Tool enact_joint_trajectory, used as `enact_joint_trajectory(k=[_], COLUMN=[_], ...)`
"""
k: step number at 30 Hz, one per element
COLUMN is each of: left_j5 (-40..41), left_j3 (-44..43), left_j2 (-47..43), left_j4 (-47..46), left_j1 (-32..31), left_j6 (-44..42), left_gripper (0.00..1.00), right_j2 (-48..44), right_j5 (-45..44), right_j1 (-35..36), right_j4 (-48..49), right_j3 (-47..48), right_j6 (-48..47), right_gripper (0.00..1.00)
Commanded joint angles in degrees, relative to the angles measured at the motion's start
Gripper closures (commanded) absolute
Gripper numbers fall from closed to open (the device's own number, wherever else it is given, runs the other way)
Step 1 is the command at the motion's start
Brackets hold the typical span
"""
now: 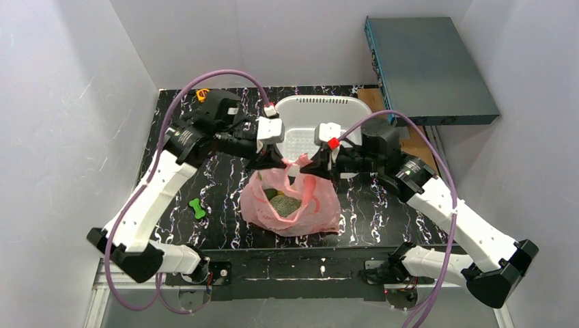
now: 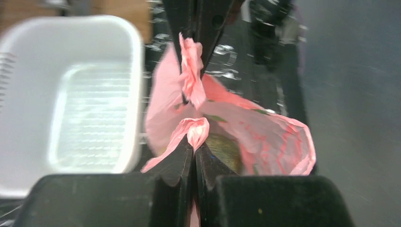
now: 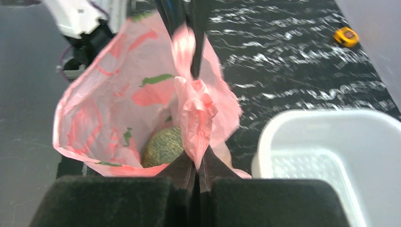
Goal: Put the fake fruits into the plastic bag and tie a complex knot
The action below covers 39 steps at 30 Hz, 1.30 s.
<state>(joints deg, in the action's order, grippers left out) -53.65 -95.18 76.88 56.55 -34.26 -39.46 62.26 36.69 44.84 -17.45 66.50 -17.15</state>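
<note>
Far to the left, a little green bone toy (image 1: 197,208) lies on the table (image 1: 225,178), well away from the job.

Next comes the left gripper (image 1: 271,161). It is pinched tight on one handle (image 2: 195,130) of the bag (image 1: 304,213). The pink plastic pokes out between its closed fingers.

The bag sits in the middle of the table, between the two arms and just under both grippers. Its mouth is open at the top. The melon (image 3: 163,145) is down inside it. A dark green bit beside the melon may be the avocado, but I can't be sure. I can see a small bit of the yellow fruit.

Then comes the right gripper (image 1: 312,164). It is pinched tight too, on the other handle (image 3: 196,113).

The two grippers face each other, tip to tip and close together, right over the bag's mouth. Each handle goes up from the bag to its own gripper, so the handles stand side by side, near but not crossed. Neither arm is nearer to the bag.

I think the fruit part is done, or almost done, and the knot comes next. For that, one handle must go over and around the other.

Behind the bag is the white basket (image 1: 321,113). Far right is a grey box (image 1: 430,68).
</note>
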Motion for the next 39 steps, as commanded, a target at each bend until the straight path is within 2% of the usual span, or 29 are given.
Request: enact_joint_trajectory(k=[1, 3, 5, 8, 13, 17, 21, 24, 27, 28, 29, 30, 32, 35, 39], left_j5=[18.4, 27.7, 34.3, 39.0, 35.3, 31.7, 29.5, 29.4, 29.5, 29.6, 29.6, 29.3, 28.5, 29.9, 31.9], left_j3=[3.4, 5.7, 8.6, 16.2, 30.7, 37.4, 42.3, 43.3, 38.4, 35.8, 33.2, 30.5, 25.4, 19.7, 13.7], left_j2=[-10.5, -13.9, -16.8, -23.0, -36.1, -44.5, -50.3, -51.3, -47.6, -45.1, -42.7, -40.5, -36.6, -32.4, -28.3], left_j4=[-23.6, -29.9, -31.1, -31.3, -27.4, -18.8, -10.5, -7.9, -7.7, -7.5, -7.2, -6.8, -5.7, -6.2, -6.1], left_j1=[1.3, 3.1, 3.9, 4.0, 4.0, 4.0, 4.0, 4.0, 4.0, 4.0, 4.0, 4.0, 4.0, 4.0, 4.3], left_j6=[20.5, 25.8, 27.6, 27.4, 18.1, 8.7, 3.5, 4.1, 10.3, 12.8, 15.5, 17.9, 21.9, 28.2, 32.1], left_gripper=[1.00, 1.00, 1.00, 1.00, 1.00, 1.00, 1.00, 1.00, 1.00, 0.96, 0.87, 0.73, 0.53, 0.40, 0.35], right_j2=[-3.8, -5.2, -6.6, -8.3, -9.3, -8.3, -8.6, -9.2, -10.5, -10.8, -11.0, -11.1, -11.3, -11.7, -12.1], right_j5=[-5.1, -6.0, -7.5, -10.9, -14.4, -13.3, -9.2, -5.3, -2.7, -2.2, -1.7, -1.4, -1.0, -1.1, -0.7], right_j1=[-6.2, -9.3, -11.1, -12.7, -17.3, -19.2, -19.2, -18.5, -16.4, -15.6, -14.8, -14.2, -13.2, -12.8, -12.7], right_j4=[-2.3, -4.4, -7.3, -10.7, -10.5, -12.5, -12.6, -14.5, -14.5, -14.4, -14.4, -14.3, -14.1, -13.7, -14.2], right_j3=[2.7, 3.9, 3.8, 1.3, -5.2, -9.2, -13.5, -14.0, -13.4, -13.1, -12.7, -12.2, -11.3, -10.1, -9.0], right_j6=[3.4, 4.6, 4.2, 1.0, -3.9, -7.8, -7.8, -6.5, -5.5, -5.2, -4.8, -4.4, -3.7, -3.4, -3.5], right_gripper=[0.99, 0.99, 0.99, 0.99, 0.99, 0.99, 0.99, 0.99, 0.99, 0.99, 0.99, 0.99, 0.99, 0.99, 0.99])
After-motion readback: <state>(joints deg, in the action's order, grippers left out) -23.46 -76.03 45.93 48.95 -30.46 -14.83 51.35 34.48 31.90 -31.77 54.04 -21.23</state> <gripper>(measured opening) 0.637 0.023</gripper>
